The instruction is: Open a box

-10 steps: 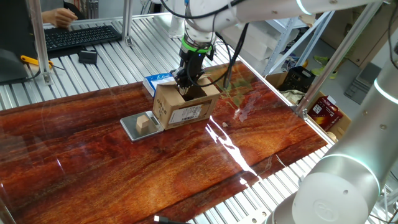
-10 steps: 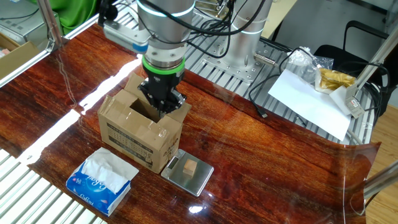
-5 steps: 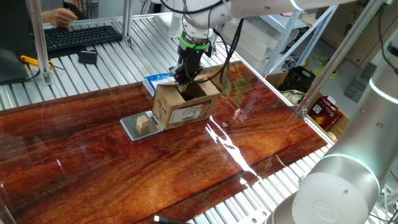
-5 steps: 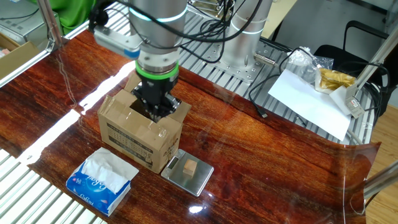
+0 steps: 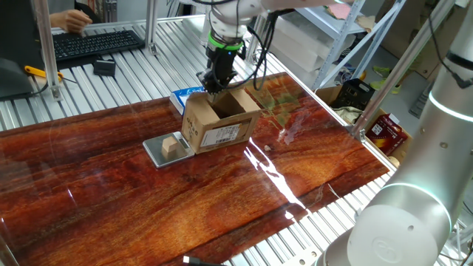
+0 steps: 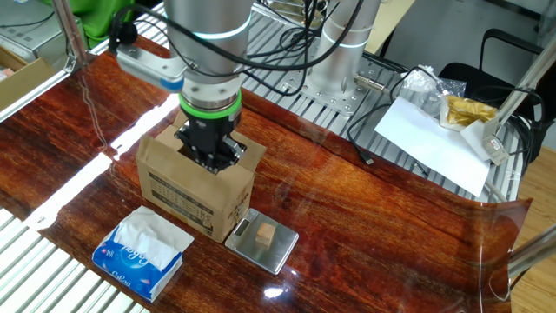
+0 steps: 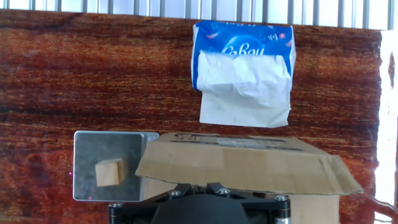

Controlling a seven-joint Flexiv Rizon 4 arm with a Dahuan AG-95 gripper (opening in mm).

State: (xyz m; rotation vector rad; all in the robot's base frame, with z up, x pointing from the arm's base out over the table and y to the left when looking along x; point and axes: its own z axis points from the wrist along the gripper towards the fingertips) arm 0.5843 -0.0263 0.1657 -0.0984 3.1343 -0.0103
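My gripper (image 6: 208, 159), jaws together, sits at the brown corrugated cardboard box (image 5: 219, 124), top flaps spread open, white barcode label on its side, mid-tabletop (image 5: 148, 199)

The arm reaches in from above, its silver wrist section upright with a green ring just over the black hand. The gripper (image 5: 215, 87) points straight down, fingers drawn fully together with no gap between them. In the other fixed view the gripper (image 6: 208, 159) hangs below the grey forearm, cables trailing off behind it toward the base.
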